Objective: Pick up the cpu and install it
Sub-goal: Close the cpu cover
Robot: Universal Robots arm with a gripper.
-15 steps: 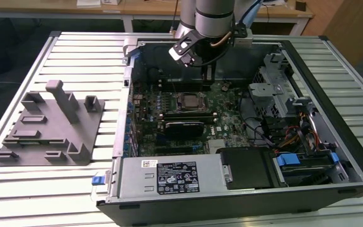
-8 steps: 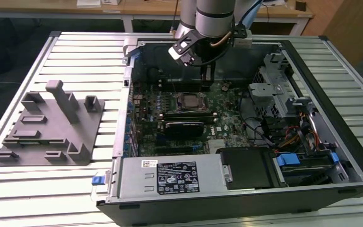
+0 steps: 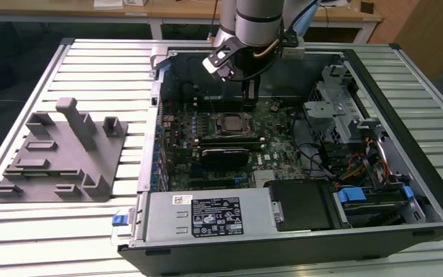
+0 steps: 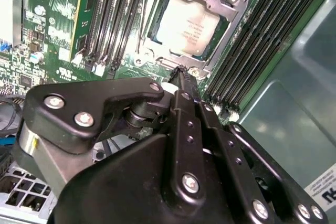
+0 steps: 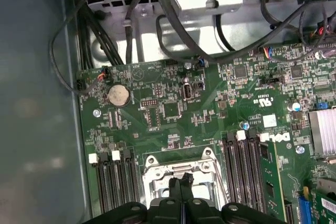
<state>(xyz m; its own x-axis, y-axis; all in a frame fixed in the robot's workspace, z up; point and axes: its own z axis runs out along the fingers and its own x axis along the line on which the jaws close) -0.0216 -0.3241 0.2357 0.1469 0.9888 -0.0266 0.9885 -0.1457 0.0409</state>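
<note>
Table [image 3: 90,57] carries PC case [image 3: 283,251], fixture block [image 3: 60,161] beside it on exterior view's left. Motherboard [image 3: 276,124] lies flat in case. Cpu [image 4: 187,27] sits in socket [image 4: 233,9] mid-board, w/ memory slots [image 4: 115,19] either side. Power supply [image 3: 206,216] in front of board, drive cage [image 3: 337,109] on exterior view's right. Hand [image 4: 181,73] hangs over board, just beside socket.

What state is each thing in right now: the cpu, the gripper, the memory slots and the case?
cpu: lying flat in the socket, not gripped.
gripper: shut, holding nothing, tips beside the socket's edge.
memory slots: empty.
computer case: on its side, open on top.
</note>
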